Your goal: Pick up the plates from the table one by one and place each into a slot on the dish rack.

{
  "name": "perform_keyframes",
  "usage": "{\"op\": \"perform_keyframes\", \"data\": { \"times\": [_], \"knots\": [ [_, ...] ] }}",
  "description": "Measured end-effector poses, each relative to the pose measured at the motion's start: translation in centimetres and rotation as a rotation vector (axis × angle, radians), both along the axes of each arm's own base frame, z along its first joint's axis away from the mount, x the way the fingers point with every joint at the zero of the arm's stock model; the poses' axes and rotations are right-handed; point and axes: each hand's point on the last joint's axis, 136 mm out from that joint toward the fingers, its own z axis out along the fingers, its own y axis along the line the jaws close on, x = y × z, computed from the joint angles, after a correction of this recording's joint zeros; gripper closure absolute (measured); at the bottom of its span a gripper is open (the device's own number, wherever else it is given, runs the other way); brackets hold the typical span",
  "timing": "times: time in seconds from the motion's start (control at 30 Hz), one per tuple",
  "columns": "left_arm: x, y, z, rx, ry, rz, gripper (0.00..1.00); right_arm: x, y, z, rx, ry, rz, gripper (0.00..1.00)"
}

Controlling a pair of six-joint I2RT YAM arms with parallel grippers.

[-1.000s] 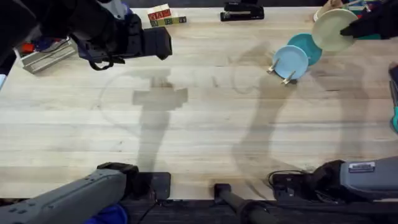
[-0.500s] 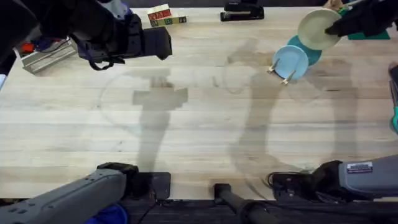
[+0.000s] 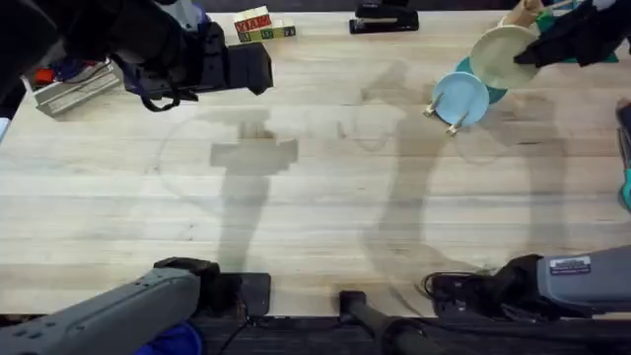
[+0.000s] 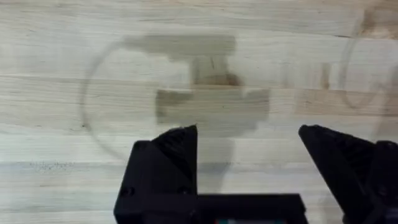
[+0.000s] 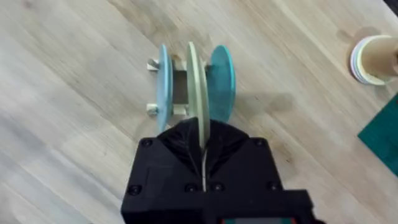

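My right gripper point(image 3: 537, 49) is shut on the rim of the pale cream-yellow plate point(image 3: 501, 54), held on edge at the far right of the table point(image 3: 325, 197). In the right wrist view that plate point(image 5: 197, 87) lines up with the gap between the light blue plate point(image 5: 164, 81) and the teal plate point(image 5: 221, 73), which both stand upright in the small wooden dish rack point(image 5: 180, 87). From overhead the light blue plate point(image 3: 460, 97) stands in front of the teal plate point(image 3: 492, 81). My left gripper point(image 4: 249, 149) hangs open over bare wood at the far left.
A black stapler point(image 3: 385, 18) and lettered wooden blocks point(image 3: 264, 25) sit along the far edge. A metal tray point(image 3: 74, 87) lies at the far left. A pale roll point(image 5: 371, 59) and a teal mat point(image 5: 382, 134) lie near the rack.
My right gripper has carried the cream-yellow plate left toward the rack and turned it more on edge. The left arm has not moved.
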Motion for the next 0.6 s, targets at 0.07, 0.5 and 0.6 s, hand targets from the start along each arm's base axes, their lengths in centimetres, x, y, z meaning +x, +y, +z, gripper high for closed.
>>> {"op": "perform_keyframes", "data": {
  "times": [0.07,0.5,0.6],
  "knots": [
    [0.0,0.0,0.0,0.0,0.0,0.0,0.007,0.0,-0.2,-0.1,-0.014,0.0,-0.001,0.97],
    [0.0,0.0,0.0,0.0,0.0,0.0,0.006,0.1,-0.5,-0.4,-0.028,0.009,0.0,0.971],
    [0.0,0.0,0.0,0.0,0.0,0.0,0.007,0.4,-0.6,-1.2,-0.022,0.027,0.0,0.971]
  ]
}}
